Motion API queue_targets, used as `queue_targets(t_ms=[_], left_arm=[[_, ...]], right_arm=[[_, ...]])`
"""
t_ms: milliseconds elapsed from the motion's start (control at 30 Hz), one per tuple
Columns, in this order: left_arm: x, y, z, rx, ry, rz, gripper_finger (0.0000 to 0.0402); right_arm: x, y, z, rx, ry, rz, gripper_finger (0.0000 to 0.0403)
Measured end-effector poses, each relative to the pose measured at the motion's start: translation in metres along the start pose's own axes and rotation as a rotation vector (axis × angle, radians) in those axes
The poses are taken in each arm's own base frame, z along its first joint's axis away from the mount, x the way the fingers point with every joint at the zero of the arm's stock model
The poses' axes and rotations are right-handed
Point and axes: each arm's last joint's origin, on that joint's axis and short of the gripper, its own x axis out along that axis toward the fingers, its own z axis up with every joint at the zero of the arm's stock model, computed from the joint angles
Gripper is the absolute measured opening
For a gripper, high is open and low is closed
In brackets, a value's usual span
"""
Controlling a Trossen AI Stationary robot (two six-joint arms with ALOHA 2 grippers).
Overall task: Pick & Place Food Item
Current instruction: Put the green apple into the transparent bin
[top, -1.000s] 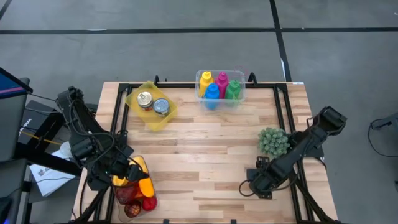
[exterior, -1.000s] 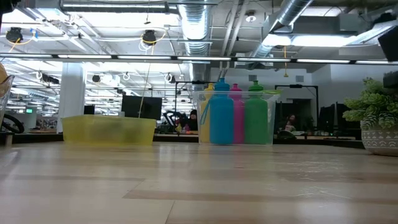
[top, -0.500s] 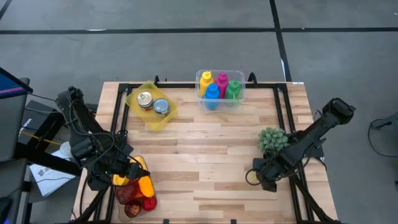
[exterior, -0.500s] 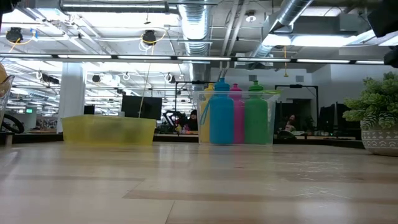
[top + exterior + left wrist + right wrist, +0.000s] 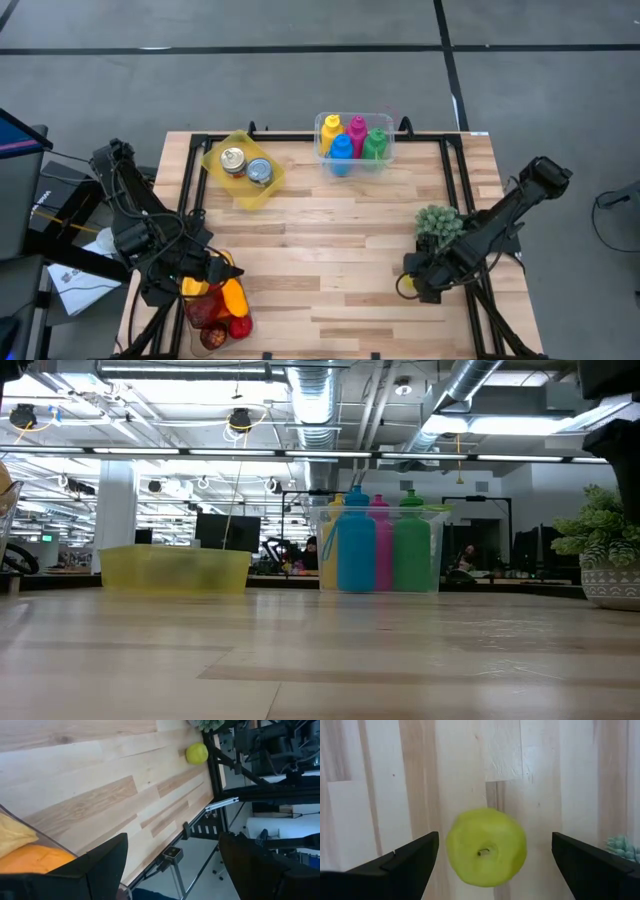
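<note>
**Right gripper poised over the green apple**

On the near right part of the pale wooden slatted table (image 5: 330, 240), just beside the small potted green plant (image 5: 439, 227), sits the round yellow-green apple (image 5: 486, 847), and the right gripper (image 5: 420, 285) hangs directly over it with its two dark fingers (image 5: 405, 861) spread wide, one on each side and neither touching the fruit. The step in hand looks like the descent before a grasp. To do it well, the gripper should come straight down keeping the apple centred, sink until the pads reach its widest girth, then close gently so the smooth skin does not squirt sideways toward the plant or the table edge.

The apple stands with its stem dimple facing up at the wrist camera, so its core axis is roughly vertical; being nearly round, it has no real long axis, and any grip direction across it serves.

The left gripper (image 5: 212, 272) waits, fingers apart, over the clear bin of fruit (image 5: 212, 318) at the near left corner.
</note>
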Motion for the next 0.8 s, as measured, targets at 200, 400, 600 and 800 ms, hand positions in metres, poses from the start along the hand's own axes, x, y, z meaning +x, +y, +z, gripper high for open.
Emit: queue_targets(t_ms=[200, 400, 600, 800], left_arm=[[0.000, 0.000, 0.000, 0.002, -0.003, 0.001, 0.0302], [0.000, 0.000, 0.001, 0.000, -0.034, -0.013, 0.0301], [0.005, -0.002, 0.007, -0.020, -0.074, -0.008, 0.0301], [0.011, -0.005, 0.015, 0.000, -0.118, 0.005, 0.0301]], right_arm=[[0.021, -0.005, -0.012, -0.001, 0.007, -0.004, 0.0377], [0.041, -0.014, -0.020, 0.030, 0.031, 0.003, 0.0376], [0.042, -0.014, -0.020, 0.034, 0.034, 0.005, 0.0331], [0.034, -0.008, -0.013, 0.042, 0.024, 0.048, 0.0296]])
